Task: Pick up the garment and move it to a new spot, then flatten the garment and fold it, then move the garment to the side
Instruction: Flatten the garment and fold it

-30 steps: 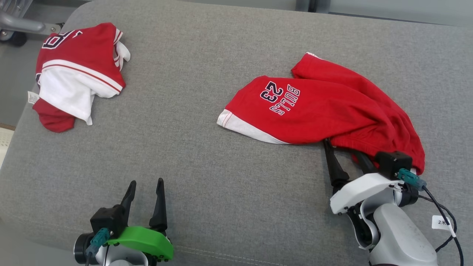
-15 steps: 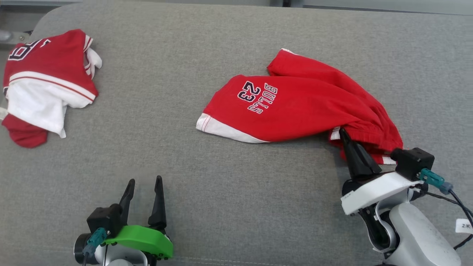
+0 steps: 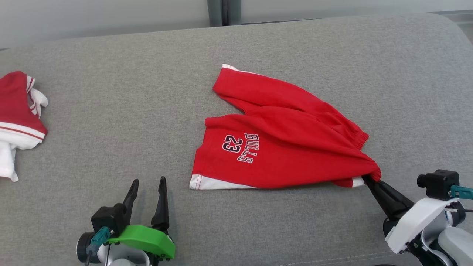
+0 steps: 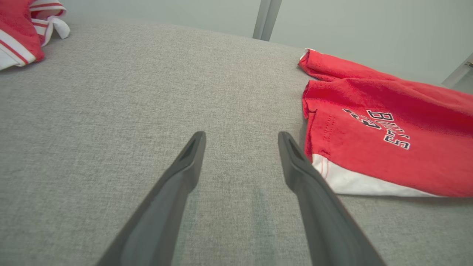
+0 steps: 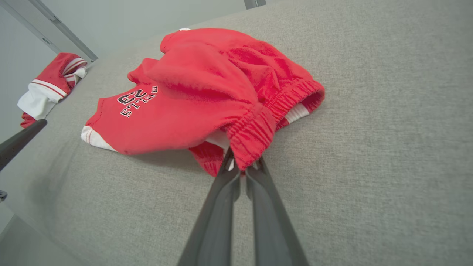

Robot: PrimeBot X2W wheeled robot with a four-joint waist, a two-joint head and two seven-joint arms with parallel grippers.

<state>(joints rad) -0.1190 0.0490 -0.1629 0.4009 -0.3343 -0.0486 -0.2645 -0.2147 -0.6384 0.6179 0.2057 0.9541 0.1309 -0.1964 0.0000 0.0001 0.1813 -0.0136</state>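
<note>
Head view: a red-and-white garment [image 3: 16,122] lies at the left edge. The left gripper [image 3: 148,181] is spread wide and empty at the near edge of the grey cushion [image 3: 111,111]. The red shorts [image 3: 281,147] (printed BULLS 23) lie right of centre, waistband pinched in the closed right gripper [image 3: 369,180].

Legible text sits on the red shorts [image 3: 295,159]: a print [image 3: 239,147] on one leg, near the white hem band. "BULLS" in dark capitals with white outline, and under it "23" in dark digits with white outline. Head view: print lies sideways, running down the frame. Both wrist views: same print, skewed, "23" harder to read.
</note>
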